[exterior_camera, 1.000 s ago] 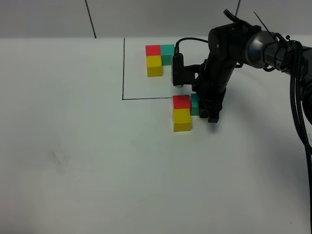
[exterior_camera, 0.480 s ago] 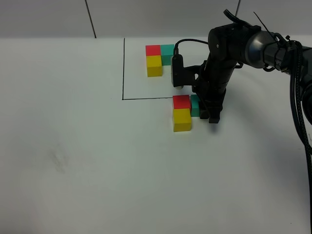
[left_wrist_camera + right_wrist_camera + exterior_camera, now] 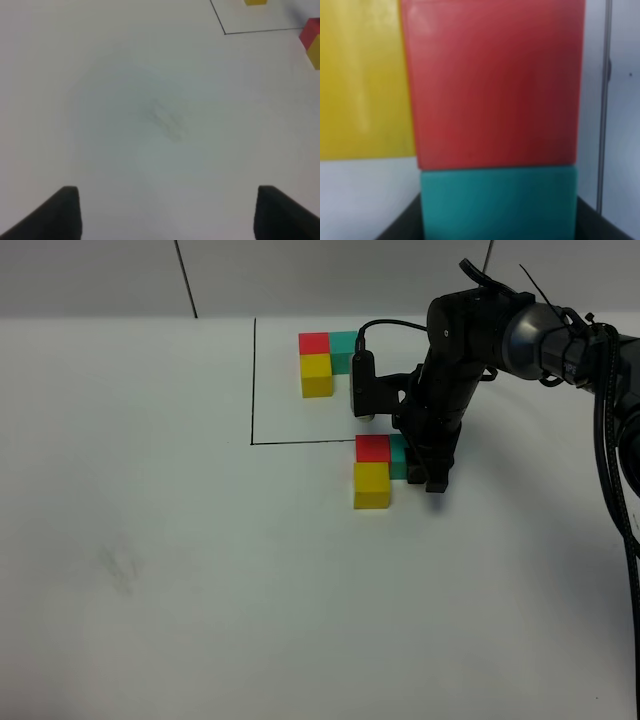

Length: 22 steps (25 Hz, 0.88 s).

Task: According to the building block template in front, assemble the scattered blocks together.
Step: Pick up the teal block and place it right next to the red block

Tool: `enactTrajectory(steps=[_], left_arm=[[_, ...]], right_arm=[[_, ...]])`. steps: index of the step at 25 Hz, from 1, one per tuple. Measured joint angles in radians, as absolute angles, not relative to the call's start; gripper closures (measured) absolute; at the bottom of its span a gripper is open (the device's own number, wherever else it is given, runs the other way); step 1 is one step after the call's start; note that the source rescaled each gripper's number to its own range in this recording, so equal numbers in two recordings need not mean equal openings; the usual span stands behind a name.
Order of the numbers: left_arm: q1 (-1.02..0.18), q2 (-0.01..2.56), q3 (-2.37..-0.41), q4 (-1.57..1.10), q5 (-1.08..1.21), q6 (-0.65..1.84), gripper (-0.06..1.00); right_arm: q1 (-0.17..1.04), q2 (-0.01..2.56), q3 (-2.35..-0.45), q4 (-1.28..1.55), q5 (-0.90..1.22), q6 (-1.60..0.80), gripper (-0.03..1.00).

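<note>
The building block template (image 3: 328,360) lies inside the black-lined corner at the back: red at the corner, teal beside it, yellow in front. Just outside the line the scattered blocks sit together. The red cube (image 3: 372,448) touches the yellow cube (image 3: 372,485) in front of it and the teal cube (image 3: 399,456) on its right. My right gripper (image 3: 416,474) points down with its fingers on both sides of the teal cube (image 3: 499,205), which presses against the red cube (image 3: 492,80). My left gripper (image 3: 170,210) hangs open over bare table, outside the exterior high view.
A black line (image 3: 300,442) marks off the template's area on the white table (image 3: 200,570). The right arm (image 3: 470,340) and its cable reach in from the right. The left wrist view catches the red and yellow cubes (image 3: 313,42) at its edge.
</note>
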<state>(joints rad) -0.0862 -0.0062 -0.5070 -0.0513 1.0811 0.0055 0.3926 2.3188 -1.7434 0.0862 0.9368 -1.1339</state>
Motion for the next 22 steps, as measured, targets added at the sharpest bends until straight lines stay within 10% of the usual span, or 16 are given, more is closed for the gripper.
enactTrajectory(steps=[22], left_arm=[[-0.086, -0.006, -0.507, -0.051, 1.081, 0.005, 0.37]], right_arm=[[0.393, 2.319, -1.744, 0.089, 0.938, -1.175, 0.96]])
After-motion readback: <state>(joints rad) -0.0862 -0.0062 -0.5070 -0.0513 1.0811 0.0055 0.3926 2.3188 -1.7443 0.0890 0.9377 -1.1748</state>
